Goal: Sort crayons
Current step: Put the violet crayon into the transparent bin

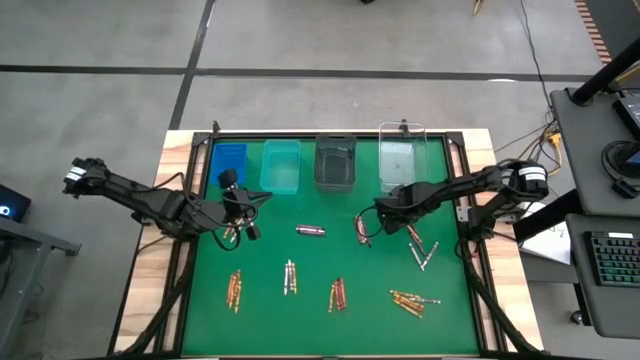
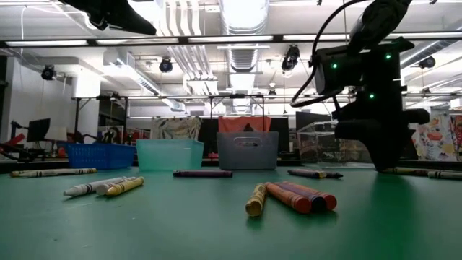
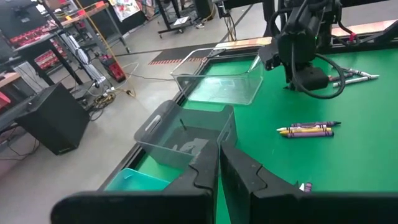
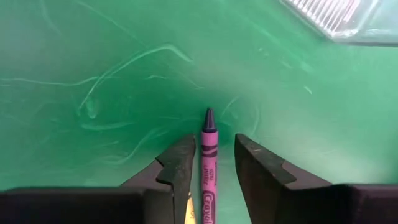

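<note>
1. Right now the right gripper (image 4: 211, 163) is low over the green mat (image 1: 320, 320), its fingers parted narrowly with a purple crayon (image 4: 208, 168) lying lengthwise in the gap between them; neither finger visibly presses on it, so I judge this a grasp about to be made, not one already made

2. Centre first: in the right wrist view the crayon sits nearer one finger than the other, and what looks like a second, yellowish crayon (image 4: 188, 213) shows just beside it at the frame's edge. Closing should catch the purple stick alone, so a slight sideways correction would help

3. Close on the paper-wrapped body, not the tapered tip, since the tip would likely slip or pivot

4. Lift straight up before travelling, as a dragged crayon could roll on the smooth mat

5. Four bins stand along the far edge: the blue bin (image 1: 229, 160), teal bin (image 1: 281, 165), grey bin (image 1: 335, 162) and clear bin (image 1: 403, 160). Which one takes purple I cannot tell from the pictures

6. Other crayons lie in small groups nearer the front edge, for example the orange and red cluster (image 1: 338, 294), well apart from this grasp

7. Meanwhile the left gripper (image 3: 219, 165) hovers over the mat's left side in front of the bins, fingers pressed together and empty; it waits and should stay clear of the right arm's path
</note>
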Robot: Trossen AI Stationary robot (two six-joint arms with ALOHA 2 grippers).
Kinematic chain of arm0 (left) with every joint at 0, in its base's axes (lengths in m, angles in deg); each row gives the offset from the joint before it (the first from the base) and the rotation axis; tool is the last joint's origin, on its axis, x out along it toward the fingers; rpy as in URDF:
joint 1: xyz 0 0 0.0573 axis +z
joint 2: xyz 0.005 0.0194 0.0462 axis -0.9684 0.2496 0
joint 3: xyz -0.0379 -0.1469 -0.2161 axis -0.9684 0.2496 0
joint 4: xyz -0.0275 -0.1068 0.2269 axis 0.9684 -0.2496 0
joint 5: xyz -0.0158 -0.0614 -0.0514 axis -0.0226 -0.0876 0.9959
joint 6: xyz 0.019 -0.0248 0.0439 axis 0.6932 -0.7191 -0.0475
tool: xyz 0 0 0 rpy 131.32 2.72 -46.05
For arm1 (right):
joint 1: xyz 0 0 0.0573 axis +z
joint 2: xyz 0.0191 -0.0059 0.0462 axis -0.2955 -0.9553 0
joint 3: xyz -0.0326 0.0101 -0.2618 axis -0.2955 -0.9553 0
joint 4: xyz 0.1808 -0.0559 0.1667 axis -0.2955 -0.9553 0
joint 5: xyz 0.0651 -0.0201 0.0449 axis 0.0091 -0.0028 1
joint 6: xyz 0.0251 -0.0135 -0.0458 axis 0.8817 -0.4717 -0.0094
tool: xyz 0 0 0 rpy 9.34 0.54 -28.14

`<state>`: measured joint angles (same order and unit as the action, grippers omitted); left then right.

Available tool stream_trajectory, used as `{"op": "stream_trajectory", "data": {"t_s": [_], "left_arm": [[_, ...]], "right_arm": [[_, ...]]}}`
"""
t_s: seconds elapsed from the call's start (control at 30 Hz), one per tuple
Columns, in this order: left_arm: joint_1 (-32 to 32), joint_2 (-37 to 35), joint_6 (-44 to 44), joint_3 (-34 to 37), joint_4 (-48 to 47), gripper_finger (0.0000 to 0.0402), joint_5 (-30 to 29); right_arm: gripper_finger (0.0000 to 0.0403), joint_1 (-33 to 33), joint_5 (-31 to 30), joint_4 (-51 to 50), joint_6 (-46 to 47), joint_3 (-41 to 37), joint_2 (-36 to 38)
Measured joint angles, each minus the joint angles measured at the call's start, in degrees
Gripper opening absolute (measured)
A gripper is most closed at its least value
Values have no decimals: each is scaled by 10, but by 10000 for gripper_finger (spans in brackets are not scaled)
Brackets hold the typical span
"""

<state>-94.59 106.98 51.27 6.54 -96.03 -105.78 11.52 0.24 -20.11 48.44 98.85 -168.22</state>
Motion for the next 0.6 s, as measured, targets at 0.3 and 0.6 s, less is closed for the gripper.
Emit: {"op": "stream_trajectory", "data": {"t_s": [0.3, 0.6], "left_arm": [[0, 0, -2, 0, 0, 0, 0], [0, 0, -15, 0, 1, 0, 0]], "right_arm": [[42, 0, 4, 15, 0, 0, -2], [10, 0, 2, 14, -3, -2, 8]]}}
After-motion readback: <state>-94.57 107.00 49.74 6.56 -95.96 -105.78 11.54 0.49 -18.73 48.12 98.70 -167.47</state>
